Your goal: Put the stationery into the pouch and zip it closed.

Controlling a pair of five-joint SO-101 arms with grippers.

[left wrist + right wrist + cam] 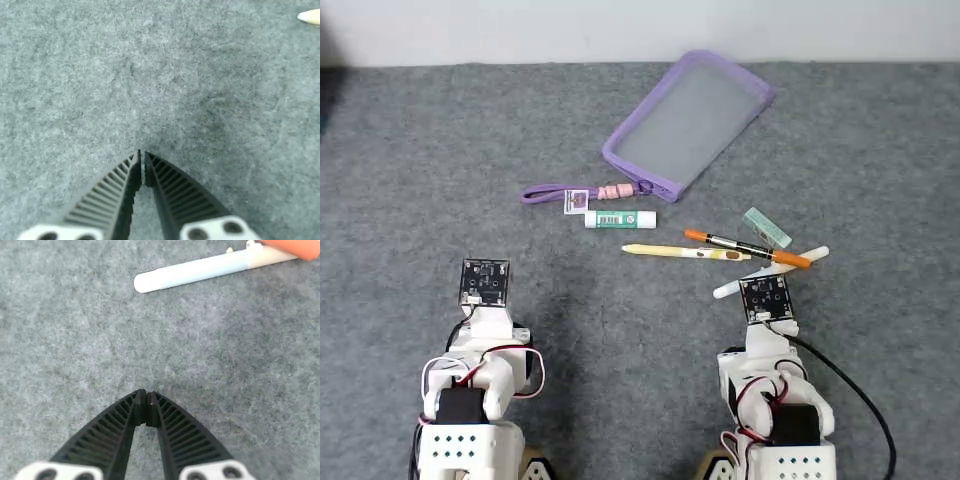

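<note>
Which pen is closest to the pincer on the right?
The white pen, lying just ahead of the right pincer. The yellow pen and orange-and-black pen lie farther off.

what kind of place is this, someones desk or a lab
Probably a robot lab bench rather than an ordinary desk: a left arm and a right arm stand side by side on a grey felt-like mat, with a purple pouch and some pens laid out.

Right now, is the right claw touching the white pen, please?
Apart. The right wrist view shows mat between the right claw and the white pen.
</note>
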